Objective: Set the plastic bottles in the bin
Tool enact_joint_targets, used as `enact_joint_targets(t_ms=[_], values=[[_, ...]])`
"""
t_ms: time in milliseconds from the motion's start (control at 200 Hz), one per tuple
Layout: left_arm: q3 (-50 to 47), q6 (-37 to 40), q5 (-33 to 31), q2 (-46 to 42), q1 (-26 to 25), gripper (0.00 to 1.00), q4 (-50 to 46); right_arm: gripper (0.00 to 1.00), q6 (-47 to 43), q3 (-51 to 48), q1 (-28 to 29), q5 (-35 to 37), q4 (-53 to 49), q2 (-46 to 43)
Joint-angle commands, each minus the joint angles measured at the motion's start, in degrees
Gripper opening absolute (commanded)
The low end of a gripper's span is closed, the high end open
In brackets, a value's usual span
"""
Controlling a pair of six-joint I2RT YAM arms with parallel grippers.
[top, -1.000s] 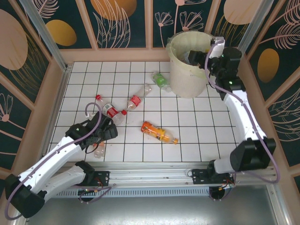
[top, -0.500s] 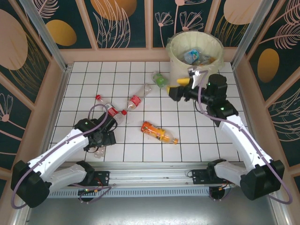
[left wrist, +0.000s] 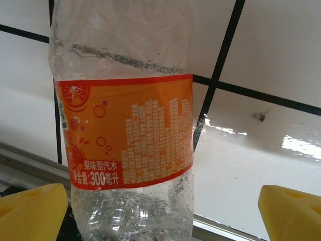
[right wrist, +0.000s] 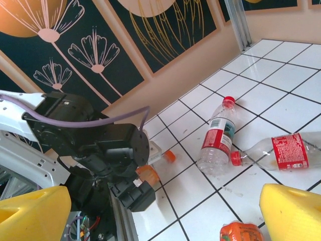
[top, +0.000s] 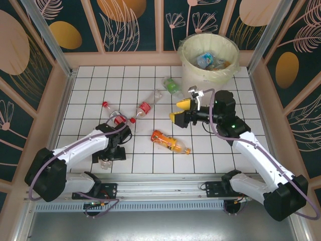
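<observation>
Pick-up step: left fingers (left wrist: 30, 213) apart astride the orange-label bottle (left wrist: 125, 130) on the desk (top: 90, 85), closing due next; right fingers (top: 177, 117) apart, empty, near the bin (top: 195, 83).

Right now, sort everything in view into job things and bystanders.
Job: bin; bottles inside it; green bottle; left red-label bottle; centre red-label bottle; orange bottle; orange-label bottle.
Not job: flowered panels; tiled table; frame posts.
</observation>
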Motion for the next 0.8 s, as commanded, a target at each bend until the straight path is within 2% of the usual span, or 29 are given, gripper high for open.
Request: enact_joint_targets(t_ms=[0, 365, 485, 620, 796], values=[[-0.6, 1.6, 0.8, 1.1, 0.1, 0.92, 0.3, 0.97, -1.1, -0.6, 0.3, -0.7, 1.1, -1.7], [-1.8, 2.5, 0.8, 3.4, 0.1, 0.71, 2.6, 0.97, -0.8, -0.4, 0.4, -0.1, 0.4, -2.0], [-1.9, 2.6, 0.3, 3.8, 0.2, 0.55, 2.8, 0.97, -0.5, -0.7, 0.3, 0.4, 0.6, -2.2], [-1.5, 2.6, -0.1, 2.8, 0.1, 0.55, 2.5, 0.97, -0.3, -0.7, 0.3, 0.5, 0.7, -2.2], [4.1, 2.8, -1.2, -0.5, 0.2, 0.55, 1.5, 0.97, 1.1, -1.3, 0.3, 2.8, 1.4, -2.1]])
